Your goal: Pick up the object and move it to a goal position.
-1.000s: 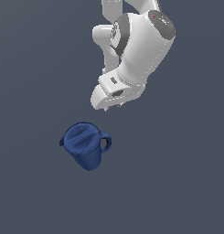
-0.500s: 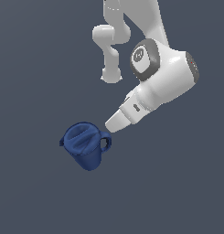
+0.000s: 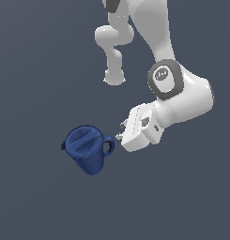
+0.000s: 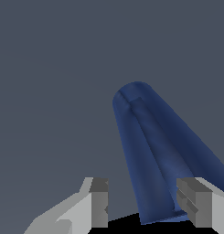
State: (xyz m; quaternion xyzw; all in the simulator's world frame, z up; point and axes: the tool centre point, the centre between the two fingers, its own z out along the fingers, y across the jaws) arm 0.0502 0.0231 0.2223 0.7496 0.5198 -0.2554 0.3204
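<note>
Exterior and wrist views, approach phase. I had the gripper (image 3: 120,131) brought in at about 3 o'clock of the dark blue pitcher (image 3: 87,150), its two short fingertips (image 3: 122,125) pointing toward the loop handle (image 3: 108,146) and standing just beside it, apart from it as far as I could judge. The pitcher stood upright on the plain grey ground (image 3: 32,197), seen from above so that its round lid (image 3: 83,140) faced the exterior camera and its tapered body ran away toward 6 o'clock; a small spout showed at 9 o'clock of the lid.

In the wrist view the fingers (image 4: 98,201) stood spread, with the wide end of the pitcher (image 4: 154,151) entering the gap between them and nothing clamped. I read this as the reason for the low, sideways wrist pose: the jaws were facing the side with the loop handle. No goal marker was visible in either view.
</note>
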